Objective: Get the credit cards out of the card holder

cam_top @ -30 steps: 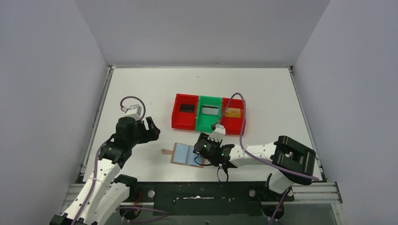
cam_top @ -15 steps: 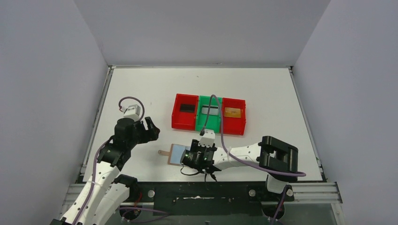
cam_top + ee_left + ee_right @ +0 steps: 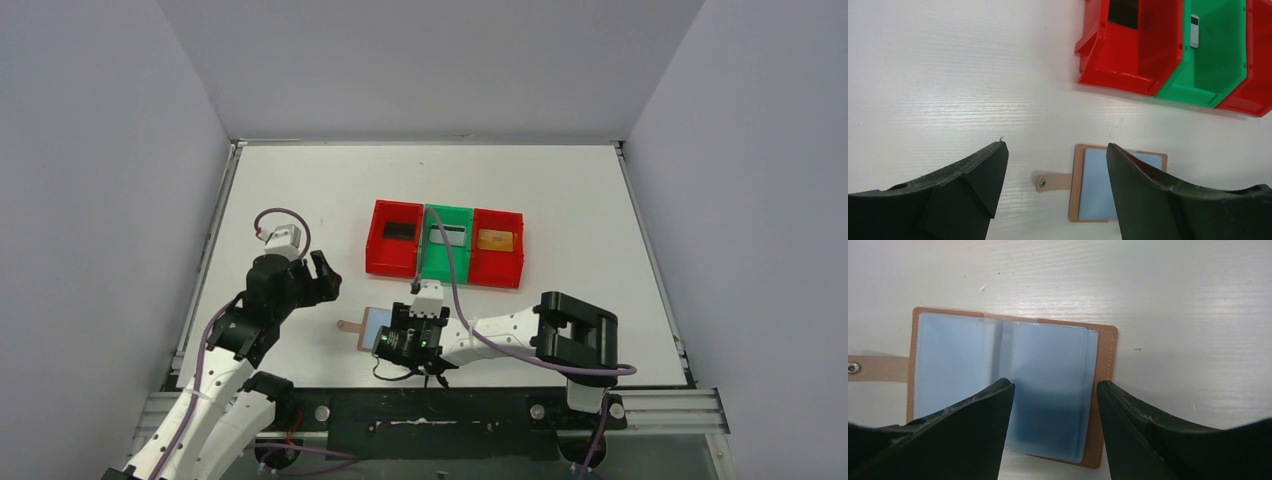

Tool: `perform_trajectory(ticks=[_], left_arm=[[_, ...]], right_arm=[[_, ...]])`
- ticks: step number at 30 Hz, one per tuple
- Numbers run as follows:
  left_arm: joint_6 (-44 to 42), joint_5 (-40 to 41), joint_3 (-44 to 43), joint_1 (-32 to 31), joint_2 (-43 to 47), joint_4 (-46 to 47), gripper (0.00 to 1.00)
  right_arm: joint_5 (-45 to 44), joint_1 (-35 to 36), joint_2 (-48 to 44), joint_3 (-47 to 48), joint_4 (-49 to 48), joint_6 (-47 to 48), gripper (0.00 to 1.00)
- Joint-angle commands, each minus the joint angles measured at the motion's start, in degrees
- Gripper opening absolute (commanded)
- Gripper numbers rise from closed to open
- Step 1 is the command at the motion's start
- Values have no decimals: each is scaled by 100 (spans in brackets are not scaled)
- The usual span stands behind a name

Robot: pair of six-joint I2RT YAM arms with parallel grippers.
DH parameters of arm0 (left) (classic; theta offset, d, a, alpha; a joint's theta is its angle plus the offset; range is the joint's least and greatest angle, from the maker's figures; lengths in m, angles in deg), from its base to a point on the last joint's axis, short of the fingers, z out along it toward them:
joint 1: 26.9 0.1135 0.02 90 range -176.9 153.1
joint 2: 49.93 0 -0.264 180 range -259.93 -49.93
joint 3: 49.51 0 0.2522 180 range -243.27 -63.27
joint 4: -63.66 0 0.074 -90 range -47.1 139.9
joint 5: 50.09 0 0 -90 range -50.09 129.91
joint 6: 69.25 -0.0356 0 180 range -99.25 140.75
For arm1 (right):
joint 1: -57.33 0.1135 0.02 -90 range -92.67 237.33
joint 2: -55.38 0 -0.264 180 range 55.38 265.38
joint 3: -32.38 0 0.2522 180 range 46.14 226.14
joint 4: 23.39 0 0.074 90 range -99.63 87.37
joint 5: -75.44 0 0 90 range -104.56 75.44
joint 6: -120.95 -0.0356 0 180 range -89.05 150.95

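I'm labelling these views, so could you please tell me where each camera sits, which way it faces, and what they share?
Top external: fixed above and behind the bases, looking down on the table; left arm and right arm show.
Left wrist: on the left arm, looking down past open left fingers at the card holder and bins.
Right wrist: on the right arm, close above the opened card holder, right fingers at the bottom.
Shared: all three see the card holder; top and left wrist also the bins.

top ext: high, near side, facing down | L wrist: far | R wrist: close | shared: card holder (image 3: 372, 326)
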Motion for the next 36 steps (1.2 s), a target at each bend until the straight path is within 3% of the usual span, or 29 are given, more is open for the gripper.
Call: perform_trajectory(ticks=[1, 4, 10, 21, 25, 30, 34, 36], left_arm=[[48, 153, -104, -71, 56, 99, 72], [65, 211, -105, -137, 73, 78, 72], [105, 384, -122, -312, 89, 14, 72], [140, 510, -139, -479, 85, -37, 72], [140, 496, -139, -479, 59, -31, 72], [132, 443, -130, -488, 15, -13, 72], [117, 399, -122, -488, -43, 7, 73], [118, 364, -122, -488, -87, 20, 73]], right_arm=[[-110, -89, 9, 9, -185, -65, 61], [-40, -94, 141, 56, -222, 30, 57], [-215, -101, 431, 394, 509, -169, 33], [-932, -31, -128, 248, 1933, -845, 12], [-974, 36, -590, -46, 1736, -434, 14], [-850, 33, -1095, -375, 1409, -301, 30], [-609, -19, -1473, -908, 420, -189, 48], [-406, -100, -1585, -1173, -83, -200, 50]])
